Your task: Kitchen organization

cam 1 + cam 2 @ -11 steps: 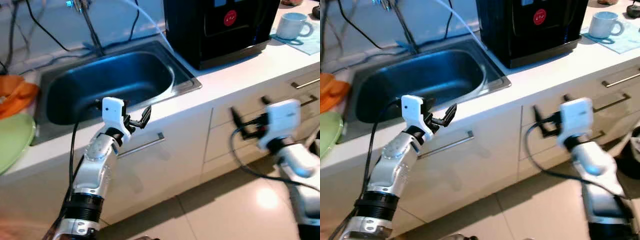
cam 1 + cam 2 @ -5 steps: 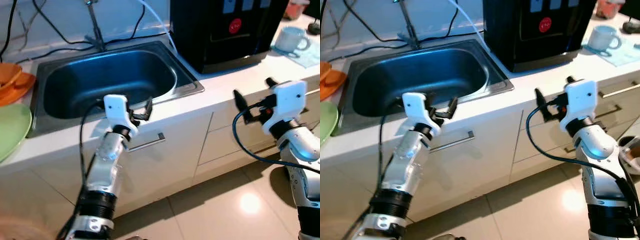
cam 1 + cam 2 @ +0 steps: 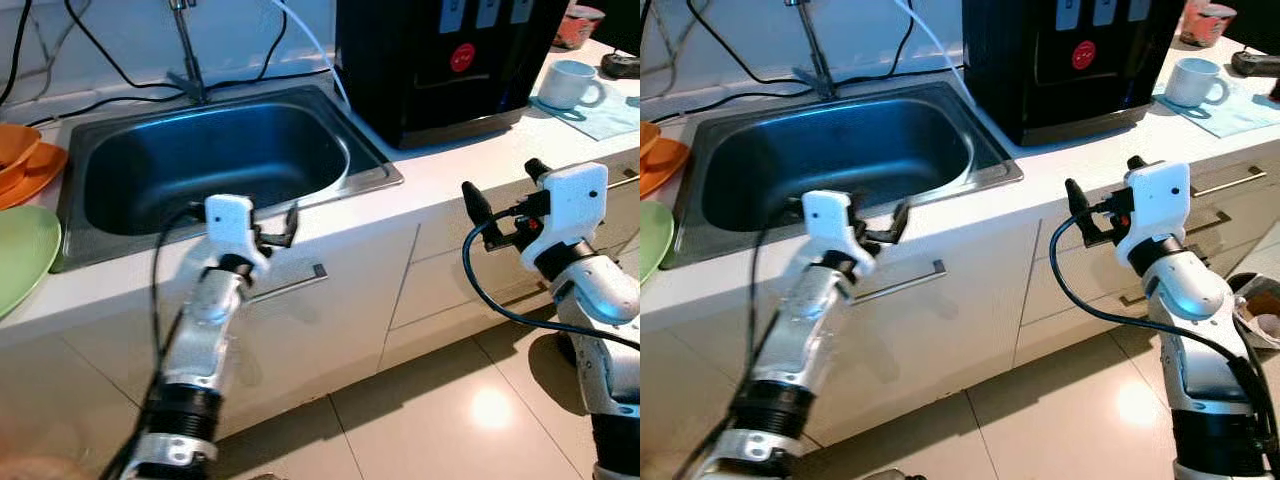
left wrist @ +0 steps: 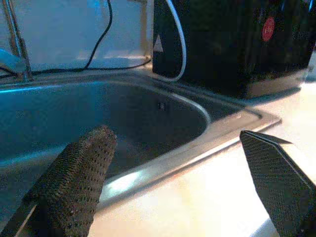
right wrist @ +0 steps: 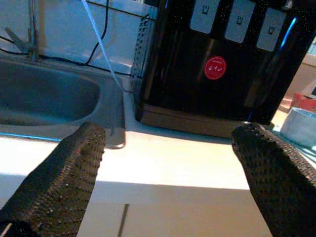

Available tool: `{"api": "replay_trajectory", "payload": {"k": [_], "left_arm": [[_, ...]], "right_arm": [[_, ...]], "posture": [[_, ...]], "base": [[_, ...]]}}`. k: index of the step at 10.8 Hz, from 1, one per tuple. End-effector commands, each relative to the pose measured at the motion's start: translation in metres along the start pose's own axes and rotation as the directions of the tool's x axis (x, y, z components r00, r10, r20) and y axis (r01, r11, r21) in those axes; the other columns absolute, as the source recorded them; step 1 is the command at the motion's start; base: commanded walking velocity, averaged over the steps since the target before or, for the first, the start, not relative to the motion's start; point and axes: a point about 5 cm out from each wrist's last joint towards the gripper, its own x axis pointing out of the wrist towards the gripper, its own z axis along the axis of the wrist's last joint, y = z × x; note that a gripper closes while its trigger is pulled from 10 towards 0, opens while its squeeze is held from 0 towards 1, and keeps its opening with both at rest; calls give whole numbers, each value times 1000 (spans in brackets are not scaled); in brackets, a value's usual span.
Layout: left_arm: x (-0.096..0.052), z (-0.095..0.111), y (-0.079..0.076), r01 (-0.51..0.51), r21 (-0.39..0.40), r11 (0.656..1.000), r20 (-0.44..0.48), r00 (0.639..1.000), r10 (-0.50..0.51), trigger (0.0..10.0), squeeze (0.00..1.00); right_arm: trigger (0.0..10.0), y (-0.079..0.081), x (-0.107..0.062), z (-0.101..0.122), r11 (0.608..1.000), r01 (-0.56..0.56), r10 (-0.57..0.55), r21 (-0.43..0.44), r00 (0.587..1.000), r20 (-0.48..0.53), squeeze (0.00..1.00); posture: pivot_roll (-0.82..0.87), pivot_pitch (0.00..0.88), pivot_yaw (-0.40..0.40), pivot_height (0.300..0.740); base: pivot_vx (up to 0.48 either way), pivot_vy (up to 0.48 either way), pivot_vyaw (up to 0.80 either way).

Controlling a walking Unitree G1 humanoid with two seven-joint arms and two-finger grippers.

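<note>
Left eye view: since a second ago the right pincer (image 3: 497, 203) has risen to table-edge height, apart; left pincer (image 3: 275, 228) apart beside the sink (image 3: 370, 165); nothing grasped yet.

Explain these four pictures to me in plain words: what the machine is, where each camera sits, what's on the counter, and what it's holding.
This is a walking humanoid robot with two silver arms. Two pictures come from cameras in its head, looking down at a white kitchen counter. The other two come from cameras on its wrists, looking along each claw's black fingers.

On the counter are a stainless steel sink, a black water dispenser with a red sticker, a white mug on a pale blue cloth, a green plate and orange dishes.

The left claw hovers at the sink's front edge; the right claw is by the drawers. Both are open and hold nothing.
</note>
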Motion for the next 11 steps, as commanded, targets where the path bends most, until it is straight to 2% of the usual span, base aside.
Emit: {"api": "replay_trajectory", "payload": {"k": [1,3,5,7,11], "left_arm": [[-3,2,6,17,42,999,-17,1000,-16,10000,0],[-15,4,21,63,99,993,-65,996,-57,10000,0],[-20,2,20,54,87,995,-77,996,-47,10000,0],[-21,1,10,67,60,996,-80,995,-62,10000,0],[-12,8,9,57,56,997,-57,997,-53,10000,0]], "right_arm": [[10000,2,-2,-3,1000,-2,2,17,1000,2,0],[10000,6,-7,-7,999,14,-14,36,1000,-6,0],[10000,7,-13,-14,995,66,-65,70,998,-13,0],[10000,10,-13,-12,994,80,-80,81,997,1,0],[10000,4,-13,-13,991,100,-101,86,995,4,0]], "posture": [[-87,15,68,740],[-64,60,91,740],[-58,43,110,740],[-73,32,120,740],[-66,0,124,740]], "base": [[0,0,0],[0,0,0],[0,0,0],[0,0,0],[0,0,0]]}}
